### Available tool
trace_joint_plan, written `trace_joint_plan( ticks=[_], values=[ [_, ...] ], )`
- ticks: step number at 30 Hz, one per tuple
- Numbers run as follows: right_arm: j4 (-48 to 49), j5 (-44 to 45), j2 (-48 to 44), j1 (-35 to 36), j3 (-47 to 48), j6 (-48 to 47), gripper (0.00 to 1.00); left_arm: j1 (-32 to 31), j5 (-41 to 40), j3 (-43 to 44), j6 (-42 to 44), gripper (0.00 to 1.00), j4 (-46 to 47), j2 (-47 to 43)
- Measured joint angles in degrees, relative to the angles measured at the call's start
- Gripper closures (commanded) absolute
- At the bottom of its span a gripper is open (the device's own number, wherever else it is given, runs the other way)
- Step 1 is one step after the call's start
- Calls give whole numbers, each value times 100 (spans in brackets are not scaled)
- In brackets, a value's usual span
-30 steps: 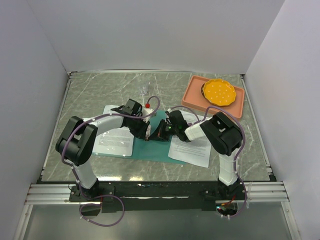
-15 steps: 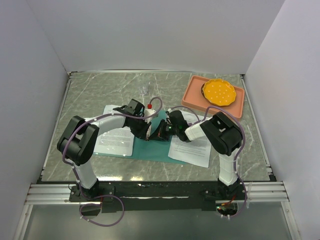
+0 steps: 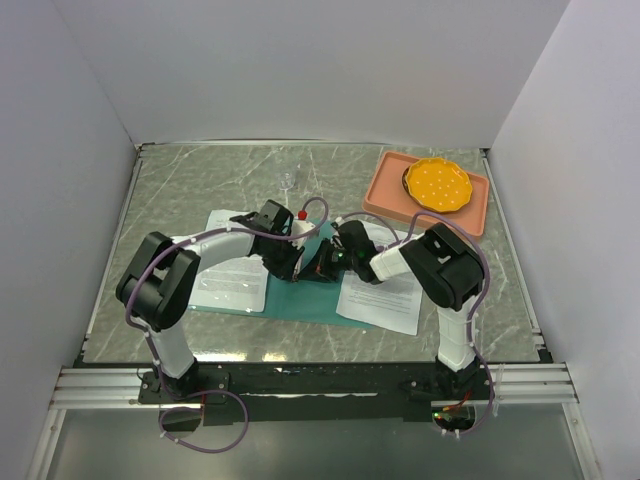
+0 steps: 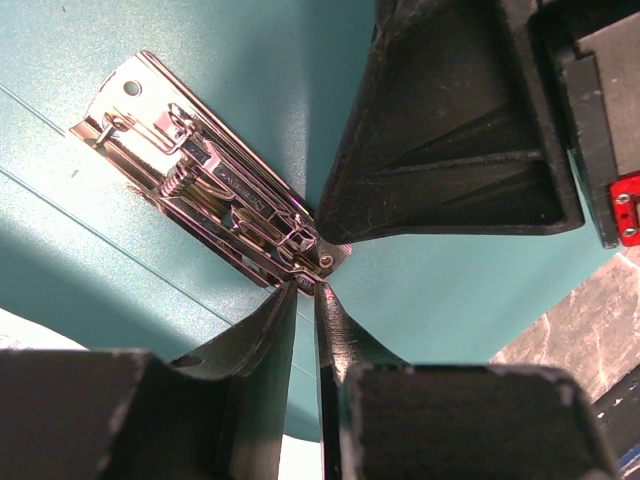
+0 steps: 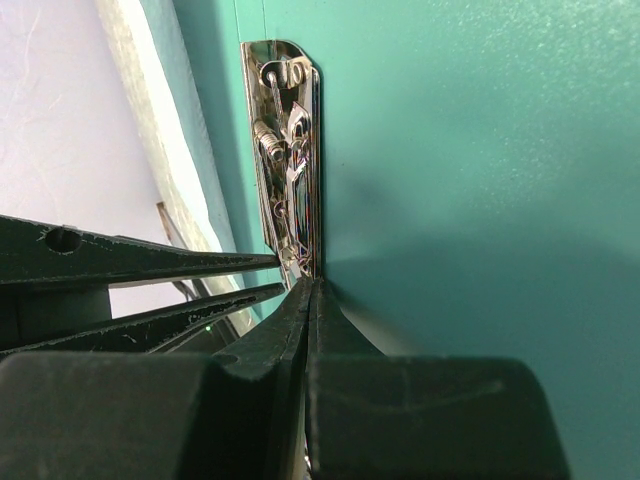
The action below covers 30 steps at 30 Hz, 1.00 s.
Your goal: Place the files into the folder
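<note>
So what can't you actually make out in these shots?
- Left wrist view: the tips of the left hand cover the lever end of the clip, so a grip cannot be confirmed.
- Top view: the middle of the folder is hidden under the left hand and the right hand.
- Top view: the print on the files is too small to read.
- Top view: the clear item at the back of the table is too small to name.

Files point(image 3: 235, 280) lie at both ends of the folder point(image 3: 300, 303).
</note>
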Motion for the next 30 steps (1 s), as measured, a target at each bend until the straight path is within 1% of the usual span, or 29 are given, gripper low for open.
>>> trace_joint_plan(
  ticks=[4,10,16,22,26,30],
  values=[
    [39,-55,24,-15,0,15,100,-4,15,74,0,79,-92,-15],
    [63,-55,24,-13,-4,15,100,13,116,509,-92,80,-474,-190],
    [59,-44,15,4,-13,9,100,319,173,981,-264,80,-179,-461],
    [-127,13,-83,31,-13,-98,100,726,79,960,-302,80,-31,-625],
    [-219,103,-199,50,-68,-249,100,890,-289,643,-302,81,170,-673],
    [55,120,-321,70,-271,-514,100,992,-717,490,-304,81,256,-474]
  ],
)
